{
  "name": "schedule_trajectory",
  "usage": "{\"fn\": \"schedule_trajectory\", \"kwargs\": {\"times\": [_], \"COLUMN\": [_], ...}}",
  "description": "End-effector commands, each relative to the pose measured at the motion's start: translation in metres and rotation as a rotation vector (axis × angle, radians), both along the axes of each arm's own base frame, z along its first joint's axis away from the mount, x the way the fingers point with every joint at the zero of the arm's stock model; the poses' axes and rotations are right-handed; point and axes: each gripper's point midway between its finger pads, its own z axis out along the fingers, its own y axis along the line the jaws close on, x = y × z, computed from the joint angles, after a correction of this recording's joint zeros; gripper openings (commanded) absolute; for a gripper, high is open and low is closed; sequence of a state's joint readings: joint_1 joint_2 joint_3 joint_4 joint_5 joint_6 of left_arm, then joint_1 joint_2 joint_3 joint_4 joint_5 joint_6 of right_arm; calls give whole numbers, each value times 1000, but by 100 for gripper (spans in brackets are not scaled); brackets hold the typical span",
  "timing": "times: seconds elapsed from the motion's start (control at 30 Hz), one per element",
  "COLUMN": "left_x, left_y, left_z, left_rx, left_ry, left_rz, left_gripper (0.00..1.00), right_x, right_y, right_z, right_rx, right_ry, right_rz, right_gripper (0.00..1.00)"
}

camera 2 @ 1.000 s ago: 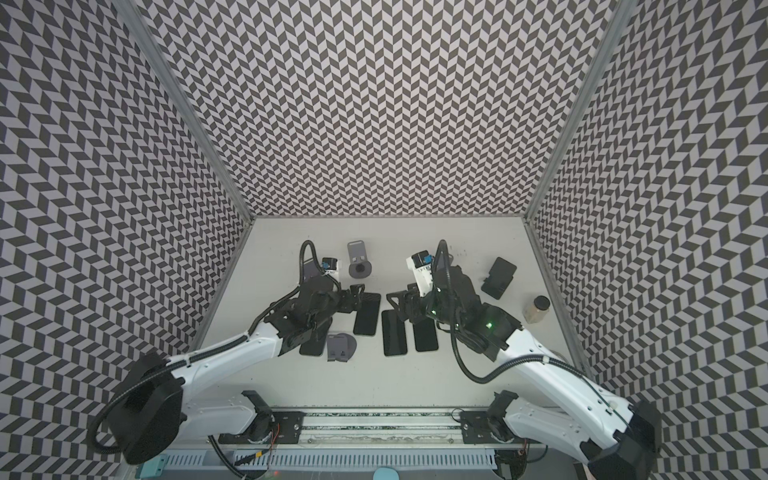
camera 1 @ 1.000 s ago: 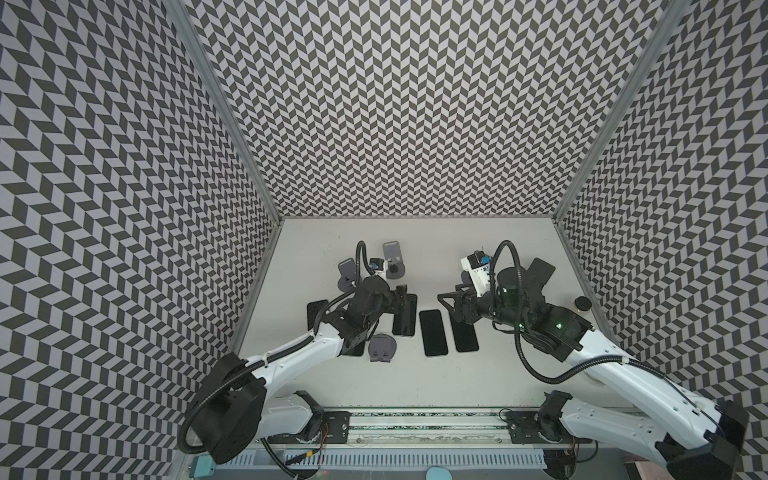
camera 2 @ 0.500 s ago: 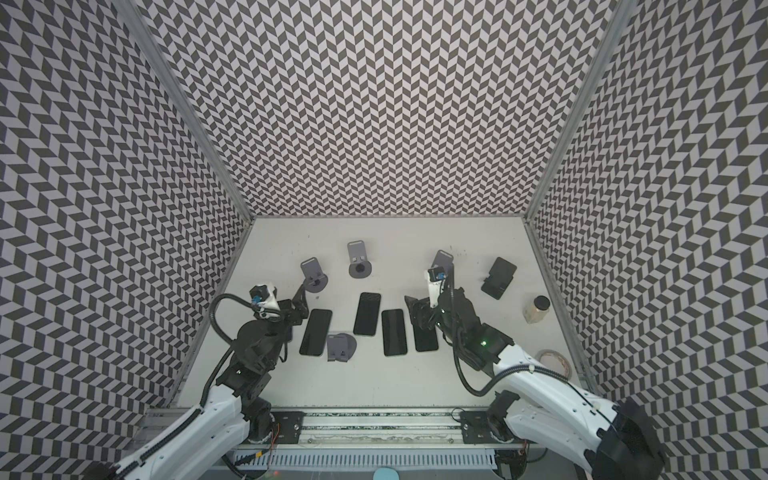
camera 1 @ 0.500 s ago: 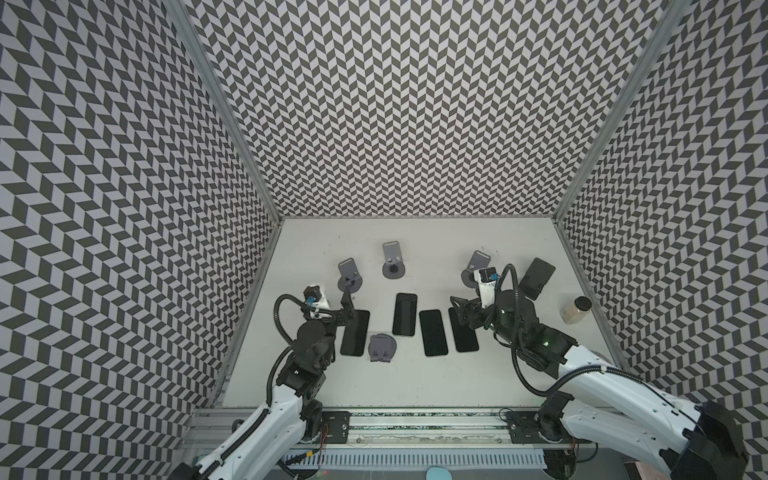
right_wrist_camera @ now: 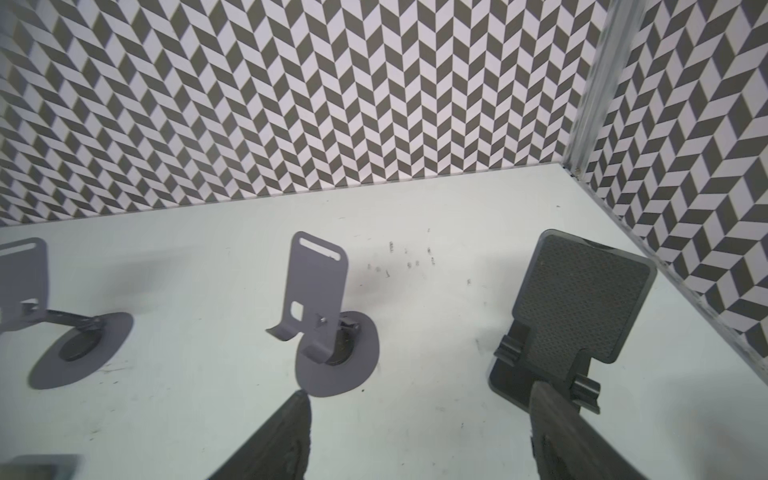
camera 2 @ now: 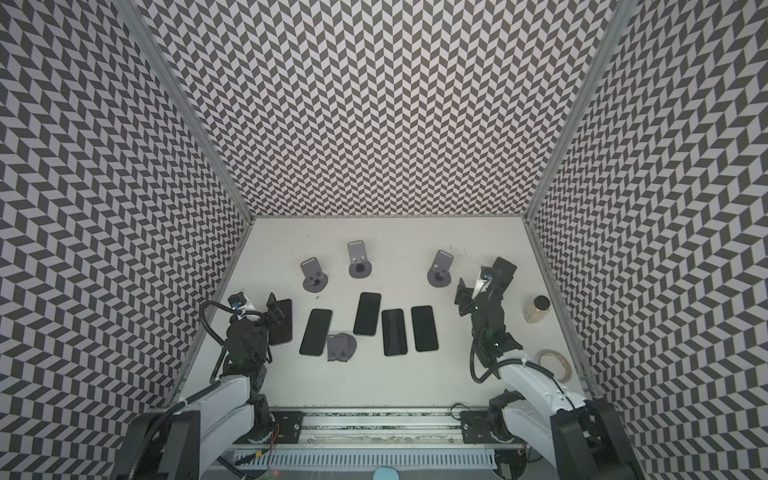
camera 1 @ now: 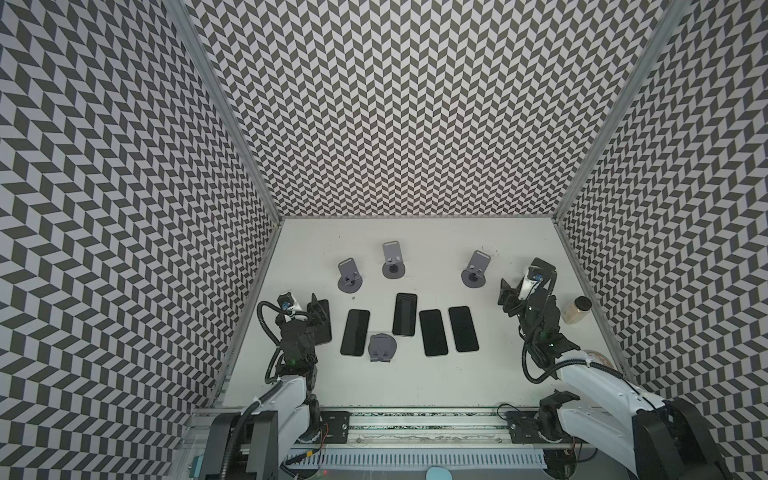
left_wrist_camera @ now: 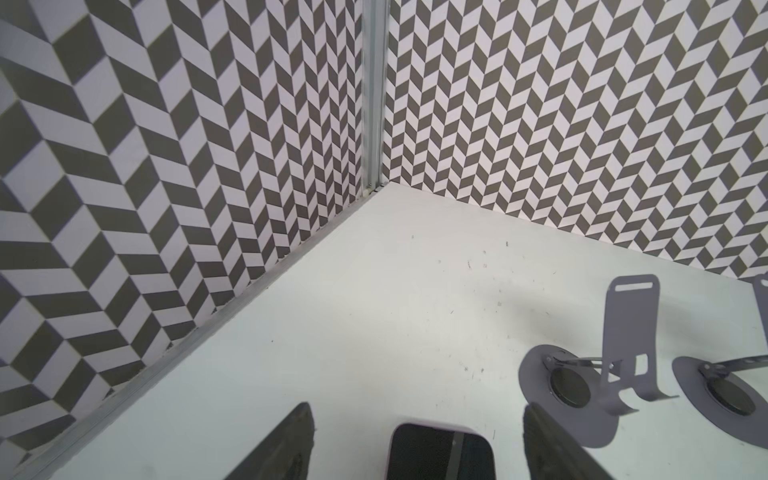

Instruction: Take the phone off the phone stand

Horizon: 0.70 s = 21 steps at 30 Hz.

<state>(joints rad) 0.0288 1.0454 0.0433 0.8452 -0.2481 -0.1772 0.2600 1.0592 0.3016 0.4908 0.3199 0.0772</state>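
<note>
- Left gripper (left_wrist_camera: 417, 411) jaws stand apart, empty, because the phone (left_wrist_camera: 442, 451) lies flat beneath them.
- Right gripper (camera 1: 508, 296) jaws apart; empty grey stand (camera 1: 476, 270) at ten o'clock.

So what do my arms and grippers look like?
The left arm and right arm have white lower links, black upper joints, a green light each and a looping black ribbed cable. The left gripper and right gripper have dark, textured wedge fingers plus a white, blue-marked camera.
</note>
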Motion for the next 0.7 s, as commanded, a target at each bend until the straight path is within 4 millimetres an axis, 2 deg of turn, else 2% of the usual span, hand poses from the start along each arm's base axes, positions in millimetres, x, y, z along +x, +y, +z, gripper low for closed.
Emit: {"fn": "schedule_trajectory", "kwargs": {"times": [0.0, 0.27, 0.4, 0.57, 0.67], "left_x": [14, 48, 49, 47, 45], "left_y": [-4, -20, -22, -27, -28], "left_z": [47, 39, 39, 32, 32], "left_rx": [0, 39, 75, 87, 93], "left_ry": [-186, -136, -164, -199, -221], "left_rz": [-29, -135, -158, -198, -208], "left_gripper": [79, 80, 81, 81, 82], "right_x": [10, 25, 32, 34, 39], "right_y": [1, 7, 12, -13, -12], "right_z": [38, 25, 13, 6, -1], "right_rx": [-51, -98, -141, -53, -42], "right_ry": [-185, -247, -238, -248, -236], "right_rz": [40, 129, 180, 133, 152], "right_gripper": [81, 84, 87, 88, 90]}}
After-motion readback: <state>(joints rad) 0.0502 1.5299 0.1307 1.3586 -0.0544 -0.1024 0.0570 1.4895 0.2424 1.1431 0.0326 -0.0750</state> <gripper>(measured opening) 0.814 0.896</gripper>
